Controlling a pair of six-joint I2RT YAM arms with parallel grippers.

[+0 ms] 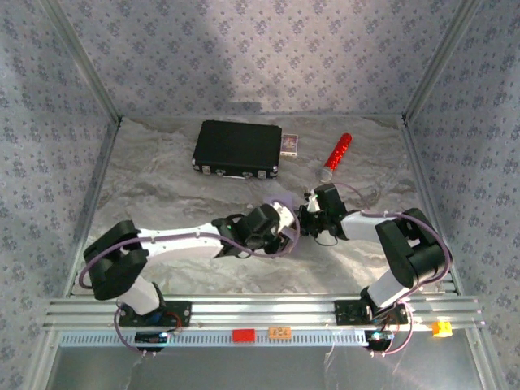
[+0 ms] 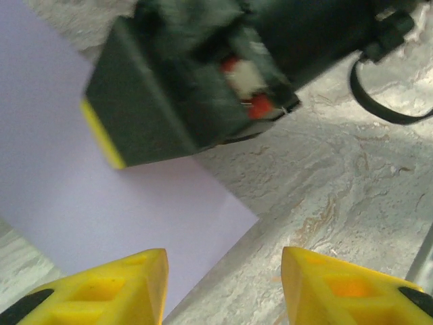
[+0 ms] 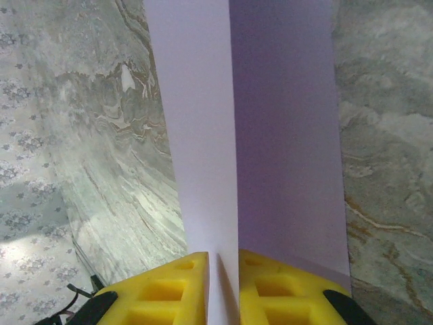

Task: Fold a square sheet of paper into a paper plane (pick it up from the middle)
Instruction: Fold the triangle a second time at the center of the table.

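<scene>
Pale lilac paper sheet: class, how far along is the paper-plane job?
Done: the thin pale lilac paper sheet shows one lengthwise crease, with a lighter and a darker panel. In hand: the right arm's jaws are shut on its edge at that crease; the left arm's jaws stand open over one corner. Left: no pointed nose or wings yet; that corner is square.

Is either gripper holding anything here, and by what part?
The right gripper pinches the lilac paper sheet at its near edge, by the crease; the left gripper is open, holding nothing.
</scene>
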